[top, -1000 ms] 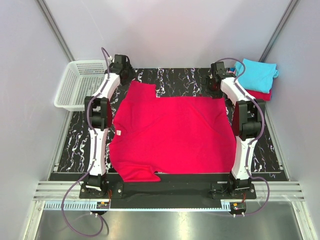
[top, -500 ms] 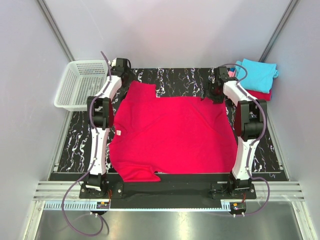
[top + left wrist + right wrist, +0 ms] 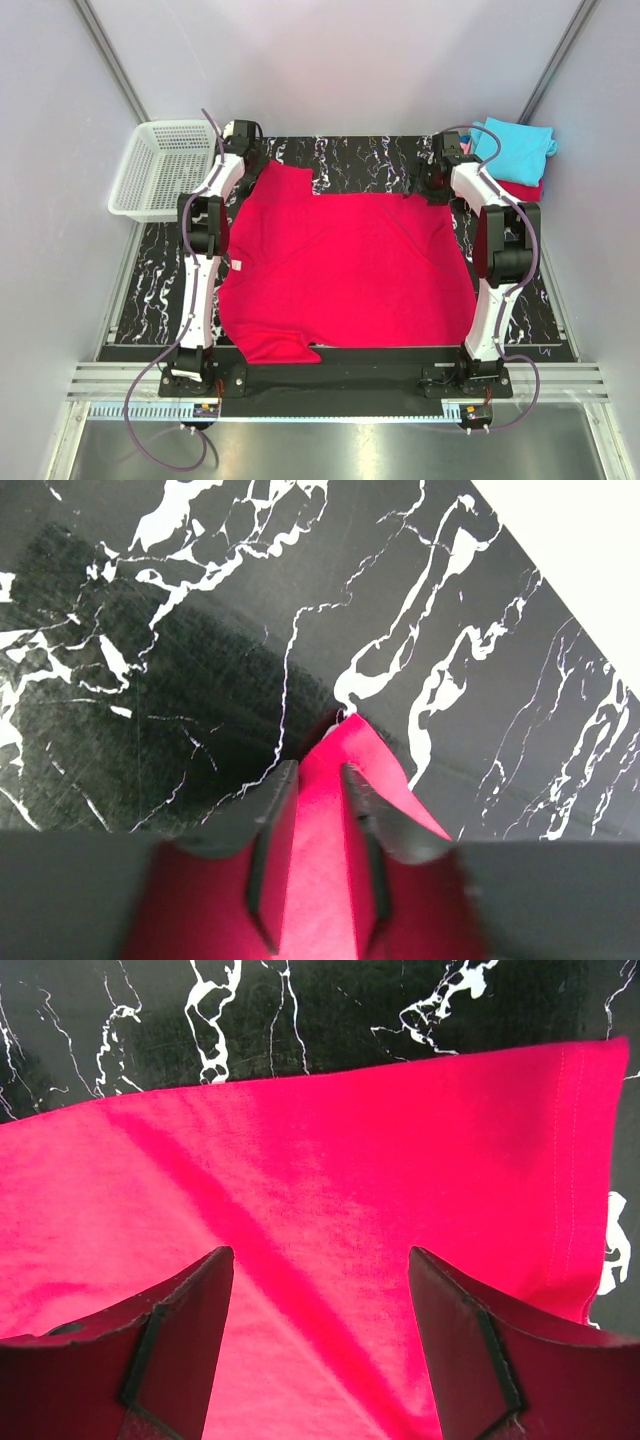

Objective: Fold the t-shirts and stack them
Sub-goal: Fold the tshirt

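step: taking hold of the far corners for a first fold | red shirt [image 3: 345, 265] flat on table [image 3: 370, 160]; folded shirts [image 3: 515, 150] far right | left gripper [image 3: 318, 780] nearly pressed together astride sleeve tip, pinch unclear | right gripper [image 3: 320, 1252] spread over far hem | next: likely close, lift evenly

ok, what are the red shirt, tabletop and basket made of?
The shirt: soft matte knit, likely cotton; stitched hem, limp folds. The tabletop: black with white veins, slight sheen; marble look, perhaps printed laminate. The basket: white plastic by the look, moulded mesh walls.
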`<state>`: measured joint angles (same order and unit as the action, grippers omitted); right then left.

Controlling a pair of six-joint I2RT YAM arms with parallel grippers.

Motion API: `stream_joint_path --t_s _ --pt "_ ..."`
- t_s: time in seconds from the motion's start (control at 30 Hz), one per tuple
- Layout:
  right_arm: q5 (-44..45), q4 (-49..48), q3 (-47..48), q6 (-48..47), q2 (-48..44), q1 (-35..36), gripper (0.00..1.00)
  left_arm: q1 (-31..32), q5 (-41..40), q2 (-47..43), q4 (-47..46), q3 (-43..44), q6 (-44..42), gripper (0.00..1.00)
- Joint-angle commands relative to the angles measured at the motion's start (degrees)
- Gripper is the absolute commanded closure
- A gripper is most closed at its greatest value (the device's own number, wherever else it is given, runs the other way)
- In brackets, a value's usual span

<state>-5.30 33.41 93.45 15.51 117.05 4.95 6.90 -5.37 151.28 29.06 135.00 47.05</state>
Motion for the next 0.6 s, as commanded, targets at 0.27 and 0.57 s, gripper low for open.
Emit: stream_joint_path --t_s 0.27,0.57 --pt "-1.2 -1.5 -1.3 0.6 -2.3 -0.8 0.24 -0.4 0.8 1.6 -1.1 2.0 -0.8 1.00" --pt "9.2 -1.3 -2.2 4.4 -2.4 -2.1 0.23 -0.4 5.0 -4.5 -3.6 -2.1 -4.0 1.00"
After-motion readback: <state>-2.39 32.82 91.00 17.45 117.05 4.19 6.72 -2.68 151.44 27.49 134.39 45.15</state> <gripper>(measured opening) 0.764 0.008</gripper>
